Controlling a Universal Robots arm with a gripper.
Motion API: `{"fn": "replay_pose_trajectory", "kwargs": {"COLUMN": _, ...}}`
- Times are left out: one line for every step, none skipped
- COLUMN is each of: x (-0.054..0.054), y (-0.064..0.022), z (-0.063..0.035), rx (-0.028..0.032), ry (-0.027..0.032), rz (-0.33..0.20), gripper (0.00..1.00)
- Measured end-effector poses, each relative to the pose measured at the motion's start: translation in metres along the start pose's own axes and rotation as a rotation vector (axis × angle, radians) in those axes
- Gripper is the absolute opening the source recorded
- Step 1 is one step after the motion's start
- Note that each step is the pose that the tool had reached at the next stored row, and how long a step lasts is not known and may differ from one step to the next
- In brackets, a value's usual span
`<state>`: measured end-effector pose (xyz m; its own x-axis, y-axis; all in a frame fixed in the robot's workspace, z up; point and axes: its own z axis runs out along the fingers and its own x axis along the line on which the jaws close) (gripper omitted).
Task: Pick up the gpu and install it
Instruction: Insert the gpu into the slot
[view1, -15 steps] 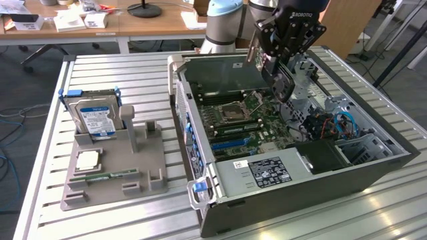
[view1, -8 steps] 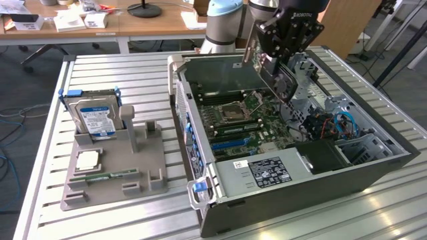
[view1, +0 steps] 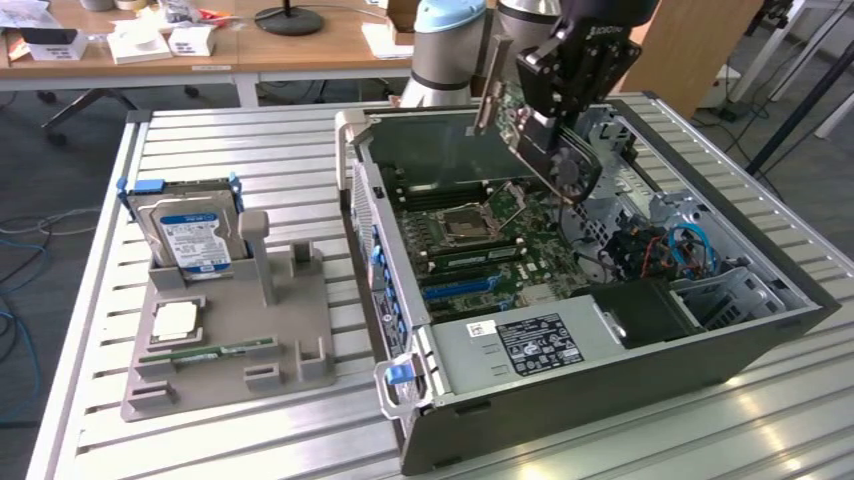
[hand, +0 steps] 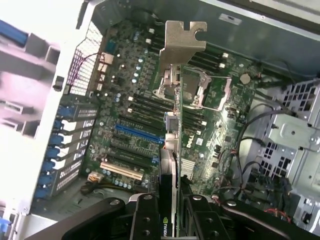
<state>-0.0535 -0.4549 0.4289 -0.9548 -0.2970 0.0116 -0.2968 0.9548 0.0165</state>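
The gpu (view1: 523, 140) hangs in the air over the open computer case (view1: 747, 330), pinched flat-side to flat-side by the jaws. Gripped on both faces like that, it cannot swing, and its long lower edge is left free to face the motherboard (view1: 467, 240). You have it tilted in the exterior view, with the metal bracket (hand: 185, 37) at the far end, towards the far side of the case, which I judge is not yet where the bracket belongs. From the wrist you look straight along the card's thin edge, a good way to line it up with a slot. It sits beside the blue slot (hand: 136, 132) rather than over it, and well clear of the board, so nothing is seated yet. On the worktop (view1: 200, 140), the hard drive (view1: 191, 232) stands in its grey holder (view1: 287, 335), out of your way.
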Motion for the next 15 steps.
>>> {"fn": "replay_pose_trajectory", "kwargs": {"x": 0.0, "y": 0.0, "z": 0.0, "rx": 0.0003, "ry": 0.0004, "rz": -0.019, "gripper": 0.26}}
{"fn": "replay_pose_trajectory", "kwargs": {"x": 0.0, "y": 0.0, "z": 0.0001, "rx": 0.0004, "ry": 0.0007, "rz": -0.037, "gripper": 0.26}}
{"fn": "replay_pose_trajectory", "kwargs": {"x": 0.0, "y": 0.0, "z": 0.0001, "rx": 0.0006, "ry": 0.001, "rz": -0.055, "gripper": 0.26}}
{"fn": "replay_pose_trajectory", "kwargs": {"x": 0.0, "y": 0.0, "z": 0.0002, "rx": 0.0009, "ry": 0.0012, "rz": -0.073, "gripper": 0.26}}
{"fn": "replay_pose_trajectory", "kwargs": {"x": 0.0, "y": 0.0, "z": 0.0002, "rx": 0.0011, "ry": 0.0015, "rz": -0.091, "gripper": 0.26}}
{"fn": "replay_pose_trajectory", "kwargs": {"x": 0.0, "y": 0.0, "z": 0.0003, "rx": 0.0012, "ry": 0.0018, "rz": -0.109, "gripper": 0.26}}
{"fn": "replay_pose_trajectory", "kwargs": {"x": 0.0, "y": 0.0, "z": 0.0004, "rx": 0.0015, "ry": 0.0021, "rz": -0.128, "gripper": 0.26}}
{"fn": "replay_pose_trajectory", "kwargs": {"x": 0.0, "y": 0.0, "z": 0.0004, "rx": 0.0017, "ry": 0.0024, "rz": -0.146, "gripper": 0.26}}
{"fn": "replay_pose_trajectory", "kwargs": {"x": 0.0, "y": 0.0, "z": 0.0005, "rx": 0.0019, "ry": 0.0027, "rz": -0.164, "gripper": 0.26}}
{"fn": "replay_pose_trajectory", "kwargs": {"x": 0.0, "y": 0.0, "z": 0.0006, "rx": 0.0021, "ry": 0.003, "rz": -0.182, "gripper": 0.26}}
{"fn": "replay_pose_trajectory", "kwargs": {"x": 0.0, "y": 0.0, "z": 0.0006, "rx": 0.0023, "ry": 0.0033, "rz": -0.2, "gripper": 0.26}}
{"fn": "replay_pose_trajectory", "kwargs": {"x": 0.0, "y": 0.0, "z": 0.0007, "rx": 0.0026, "ry": 0.0036, "rz": -0.218, "gripper": 0.26}}
{"fn": "replay_pose_trajectory", "kwargs": {"x": 0.0, "y": 0.0, "z": 0.0008, "rx": 0.0027, "ry": 0.0039, "rz": -0.236, "gripper": 0.26}}
{"fn": "replay_pose_trajectory", "kwargs": {"x": 0.0, "y": 0.0, "z": 0.0008, "rx": 0.003, "ry": 0.0042, "rz": -0.255, "gripper": 0.26}}
{"fn": "replay_pose_trajectory", "kwargs": {"x": 0.0, "y": 0.0, "z": 0.0009, "rx": 0.0031, "ry": 0.0045, "rz": -0.273, "gripper": 0.26}}
